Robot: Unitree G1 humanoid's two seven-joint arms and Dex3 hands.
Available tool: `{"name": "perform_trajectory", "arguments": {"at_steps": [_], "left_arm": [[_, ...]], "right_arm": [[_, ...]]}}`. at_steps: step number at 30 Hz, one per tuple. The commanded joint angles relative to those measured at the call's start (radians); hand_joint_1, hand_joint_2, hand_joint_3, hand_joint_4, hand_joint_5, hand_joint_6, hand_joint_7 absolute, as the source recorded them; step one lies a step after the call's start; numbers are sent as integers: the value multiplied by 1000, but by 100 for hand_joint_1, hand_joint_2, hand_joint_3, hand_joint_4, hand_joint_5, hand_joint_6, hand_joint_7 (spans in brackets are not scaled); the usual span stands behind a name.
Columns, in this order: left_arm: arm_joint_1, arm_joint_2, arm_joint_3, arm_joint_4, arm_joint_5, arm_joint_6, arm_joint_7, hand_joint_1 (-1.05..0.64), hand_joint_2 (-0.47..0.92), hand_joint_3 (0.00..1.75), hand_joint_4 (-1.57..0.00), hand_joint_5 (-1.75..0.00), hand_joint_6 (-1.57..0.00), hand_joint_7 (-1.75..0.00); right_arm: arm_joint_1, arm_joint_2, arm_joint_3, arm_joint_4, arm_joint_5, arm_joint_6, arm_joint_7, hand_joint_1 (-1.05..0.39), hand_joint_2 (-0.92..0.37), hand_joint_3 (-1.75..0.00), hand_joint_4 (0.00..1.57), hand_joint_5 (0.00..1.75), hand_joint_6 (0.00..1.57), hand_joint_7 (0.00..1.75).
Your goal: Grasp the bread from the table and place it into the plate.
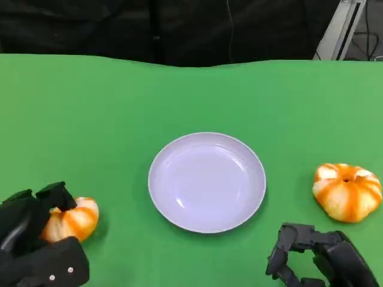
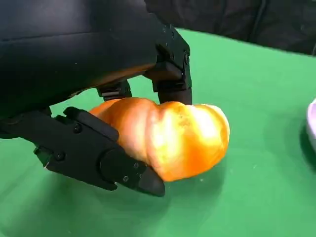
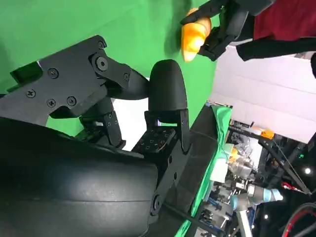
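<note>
My right hand (image 3: 123, 128) is close before the camera, a black shell with fingers (image 3: 168, 91) curled and holding nothing, above the green tabletop (image 3: 74, 24). Far beyond my fingers, my left hand (image 3: 222, 24) grips an orange bread (image 3: 193, 34). Past the tabletop edge stands blurred workshop equipment (image 3: 242, 177).

Bright green cloth-covered table (image 1: 191, 95) under even light; black curtain backdrop (image 1: 149, 27) behind far edge; slanted silver metal frame (image 1: 335, 30) at corner; cluttered lab equipment (image 3: 242, 168) beyond.
</note>
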Motion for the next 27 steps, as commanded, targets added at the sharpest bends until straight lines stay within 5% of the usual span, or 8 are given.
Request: {"name": "perform_trajectory", "arguments": {"at_steps": [1,27], "left_arm": [[8,5,20,17,-9,-48,60,-9,82,1,-67,-175,-49,-175],[86,-13,49,-459,50,-40,29,-8,84,0,-57,-175,-48,-170]], "right_arm": [[5,-8,-3,-6,9,5,-1,-24,-62,-91,79,156,79,132],[-12,-3,0,22,1,0,-1,-24,-63,-90,80,155,78,132]]}}
